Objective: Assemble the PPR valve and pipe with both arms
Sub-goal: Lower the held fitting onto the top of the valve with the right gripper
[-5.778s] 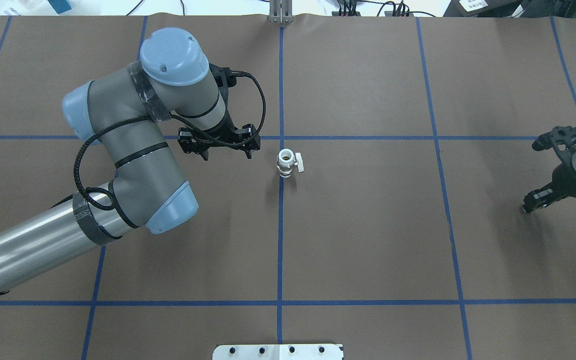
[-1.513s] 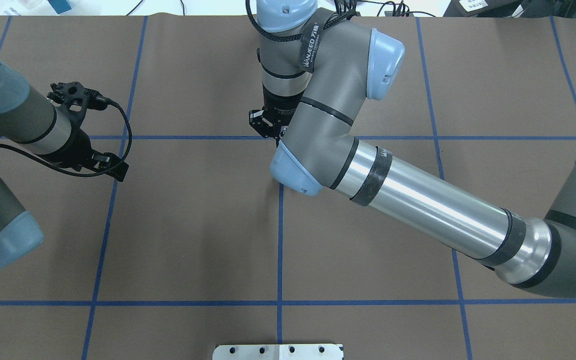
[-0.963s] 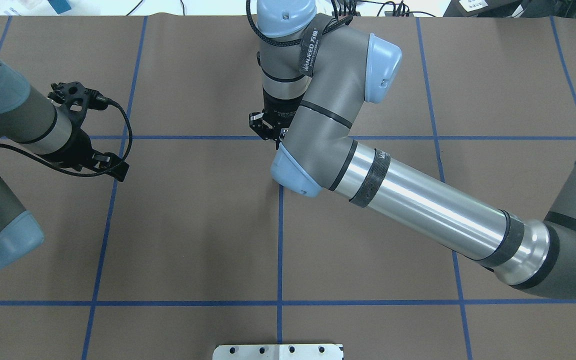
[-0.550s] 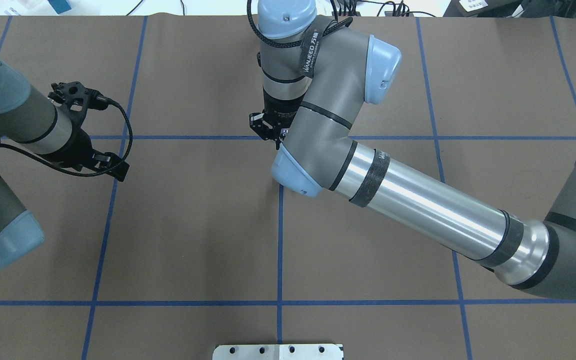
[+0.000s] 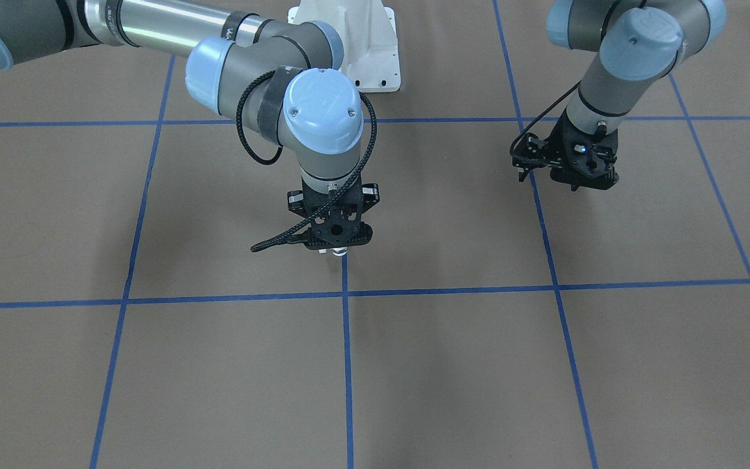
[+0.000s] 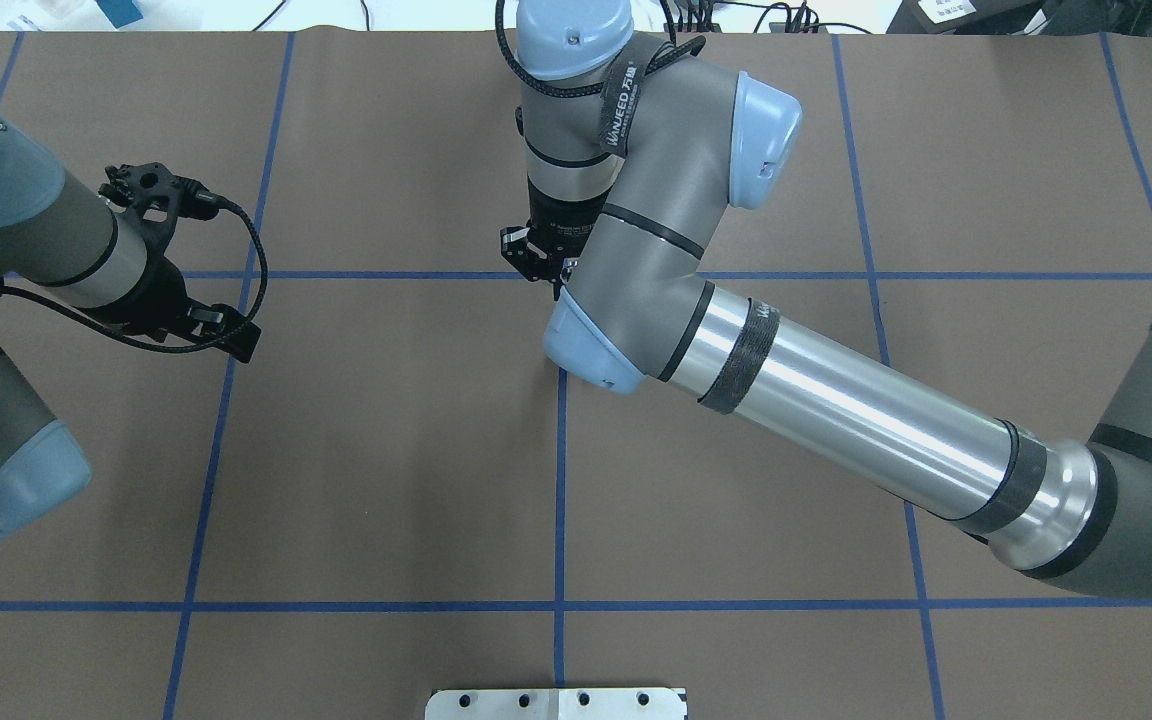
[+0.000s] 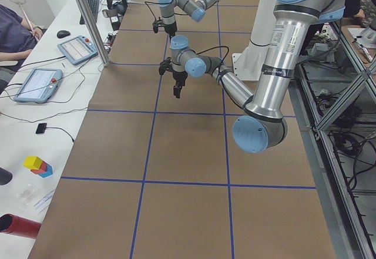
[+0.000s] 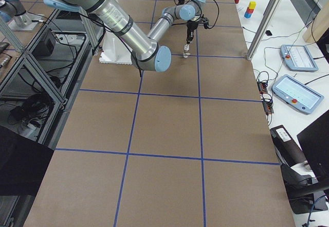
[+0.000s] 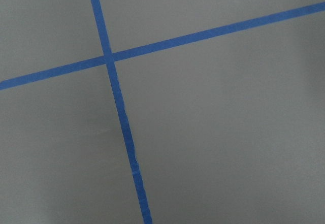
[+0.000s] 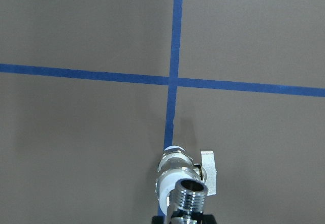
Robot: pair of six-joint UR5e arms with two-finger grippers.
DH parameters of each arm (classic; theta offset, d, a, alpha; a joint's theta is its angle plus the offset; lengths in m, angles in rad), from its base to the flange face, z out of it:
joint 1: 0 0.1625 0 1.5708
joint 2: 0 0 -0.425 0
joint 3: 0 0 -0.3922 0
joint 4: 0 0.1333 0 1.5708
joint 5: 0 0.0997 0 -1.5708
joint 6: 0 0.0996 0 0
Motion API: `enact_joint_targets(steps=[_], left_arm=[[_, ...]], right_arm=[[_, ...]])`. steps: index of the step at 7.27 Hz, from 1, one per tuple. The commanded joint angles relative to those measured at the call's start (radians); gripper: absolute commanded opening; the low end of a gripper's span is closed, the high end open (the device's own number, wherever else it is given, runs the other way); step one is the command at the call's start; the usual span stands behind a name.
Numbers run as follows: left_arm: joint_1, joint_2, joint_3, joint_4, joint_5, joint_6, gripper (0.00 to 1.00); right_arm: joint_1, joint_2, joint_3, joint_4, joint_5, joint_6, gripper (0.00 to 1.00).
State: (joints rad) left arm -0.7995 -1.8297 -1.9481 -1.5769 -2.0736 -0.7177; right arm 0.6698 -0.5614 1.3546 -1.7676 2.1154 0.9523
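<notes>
Brown paper-covered counter (image 6: 386, 480), gridded with blue tape lines (image 6: 560, 480). Right arm (image 6: 836, 400) reaches across to the centre. Left arm (image 6: 26, 240) sits off on its own side, well apart from the work.

Right gripper (image 5: 334, 238) points straight down over the centre line. Its wrist view shows only a sliver of black at the bottom edge, drawn in tight around the chrome piece. I read it as clamped on that piece, though the fingertips are mostly out of frame.

Left gripper (image 5: 567, 172) hangs over bare counter with nothing in it. No fingers show in its wrist view, so I take it as spread wide.

Small white plastic PPR valve (image 10: 170, 181), silvery metal collar, flat white side handle. It stands on end on a blue line near a crossing, directly under the right gripper.

Tiny shiny chrome pipe (image 10: 188, 196), threaded stub, open round bore facing up. It is at the top of the valve. I cannot tell whether it is seated, merely resting or held just clear.

Handling, my judgement:
- **Valve:** light, stiff and smooth, and narrow on its end, so a sideways nudge would tip it. I'd brace it with the left gripper across the white body, below the collar and clear of the handle.
- **Pipe:** hard, slick and small enough to twist in the grip. It is best held on its flanks beneath the threads, never on the threads themselves.
</notes>
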Motion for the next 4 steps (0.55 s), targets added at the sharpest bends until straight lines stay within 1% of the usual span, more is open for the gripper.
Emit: enact_joint_targets(steps=[1,4], left_arm=[[0.0,-0.002,0.001,0.0,0.0,-0.002,1.0],[0.002,-0.003,0.001,0.0,0.001,-0.003,1.0]], right_arm=[[-0.001,0.0,-0.002,-0.001,0.0,-0.001,0.0],[-0.004,0.0,-0.008,0.001,0.0,-0.004,0.0]])
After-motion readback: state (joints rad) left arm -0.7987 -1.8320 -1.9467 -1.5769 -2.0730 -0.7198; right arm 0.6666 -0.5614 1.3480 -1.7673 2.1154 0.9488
